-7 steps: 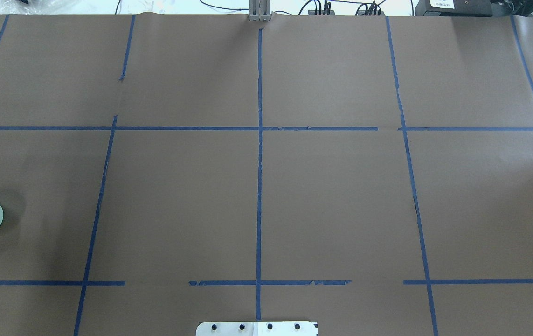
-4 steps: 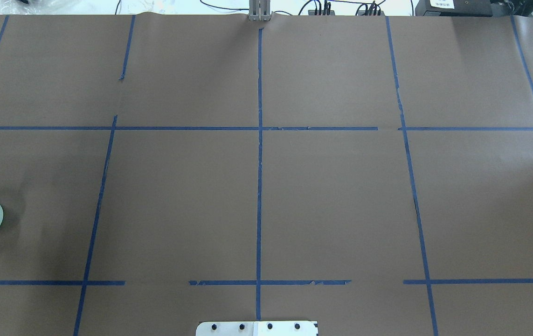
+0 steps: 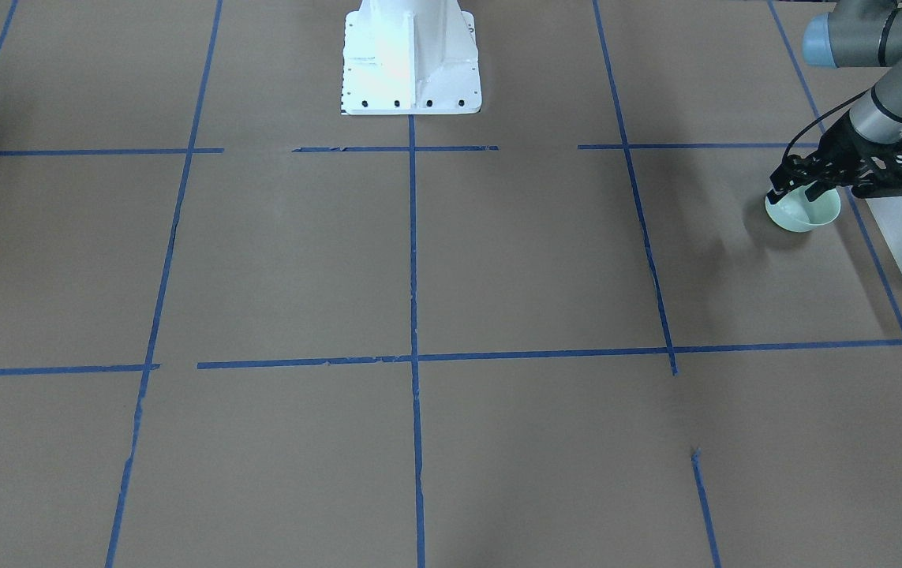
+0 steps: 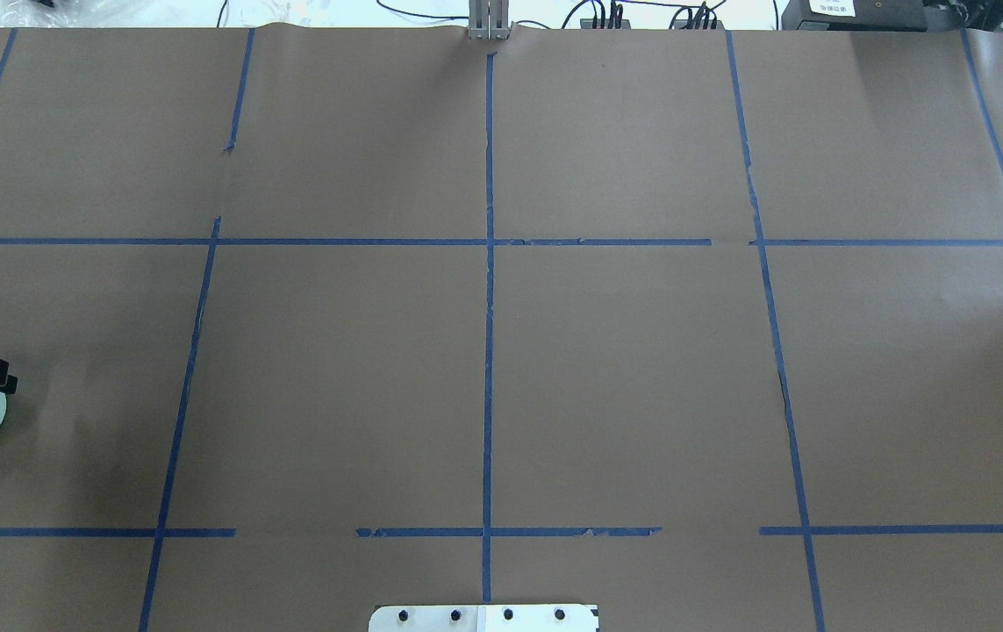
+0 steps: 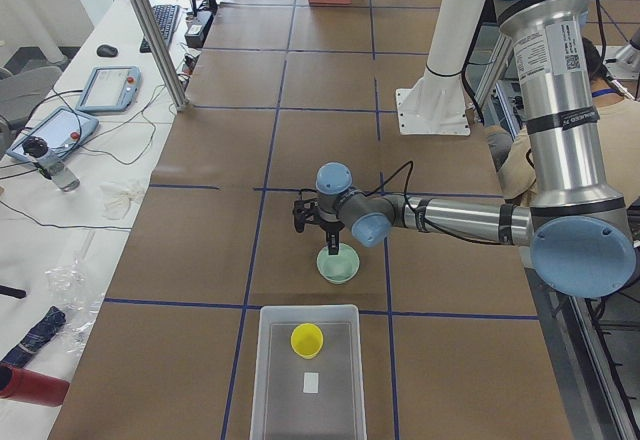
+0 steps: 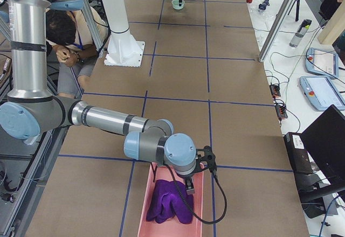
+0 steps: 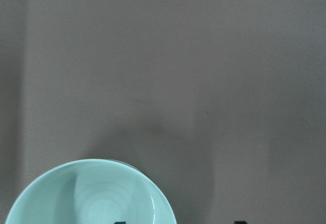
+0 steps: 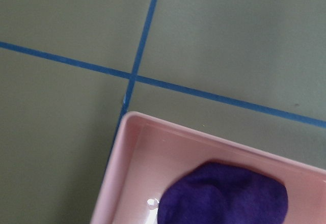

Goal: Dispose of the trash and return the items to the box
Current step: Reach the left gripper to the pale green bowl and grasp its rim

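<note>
So the left gripper [image 3: 802,195] was higher over the table a second ago, and now it's dropped in right on top of the pale mint-green round bowl [image 3: 803,213]. Its jaws are spread, holding nothing yet. The wrist cam shows one tip inside the rim and one outside, so I'd guess a rim pinch is coming. The bowl is on the brown paper just beside the translucent frosted-white plastic bin [image 5: 340,360], not in it.

The bin already holds the pale yellow tapered cup [image 5: 307,340], upright, plus a small white slip [image 5: 311,383]. Way down the other end, the right gripper [image 6: 188,186] hangs over a pink tray [image 8: 153,147] with a purple cloth [image 8: 224,193] bunched inside. Can't tell if that one's open or closed.
</note>
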Available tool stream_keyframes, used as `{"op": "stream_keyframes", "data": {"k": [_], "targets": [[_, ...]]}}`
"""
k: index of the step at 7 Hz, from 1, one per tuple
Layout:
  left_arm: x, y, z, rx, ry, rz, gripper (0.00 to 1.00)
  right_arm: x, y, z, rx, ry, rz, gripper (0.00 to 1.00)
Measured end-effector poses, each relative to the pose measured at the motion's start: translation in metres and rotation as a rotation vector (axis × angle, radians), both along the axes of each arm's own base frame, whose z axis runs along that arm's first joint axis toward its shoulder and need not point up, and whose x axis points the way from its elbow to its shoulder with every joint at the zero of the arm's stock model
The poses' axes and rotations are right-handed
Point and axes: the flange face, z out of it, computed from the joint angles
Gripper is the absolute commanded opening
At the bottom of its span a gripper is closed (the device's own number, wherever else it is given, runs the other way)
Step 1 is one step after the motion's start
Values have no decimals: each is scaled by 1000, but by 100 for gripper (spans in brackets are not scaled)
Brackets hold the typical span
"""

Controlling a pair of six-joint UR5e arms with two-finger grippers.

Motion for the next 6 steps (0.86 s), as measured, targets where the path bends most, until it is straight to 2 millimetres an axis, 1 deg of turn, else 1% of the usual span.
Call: {"op": "stream_keyframes", "data": {"k": [1,2,3,4,5,6], "targets": [[6,1,4,-2,-8,7,65,-28,-21,-37,-8,-7,13,100],[10,3,8,-6,-14,16,65,-51,-31,-77,-12,-22,36,100],[13,4,12,-8,-21,21,63,-68,-34,-103,-16,-39,48,100],[15,5,15,-8,-31,22,52,-82,-35,-121,-21,-57,50,100],[16,5,18,-8,-37,23,35,-91,-35,-132,-23,-74,46,100],[16,6,20,-9,-41,25,4,-96,-34,-137,-28,-88,42,100]]}}
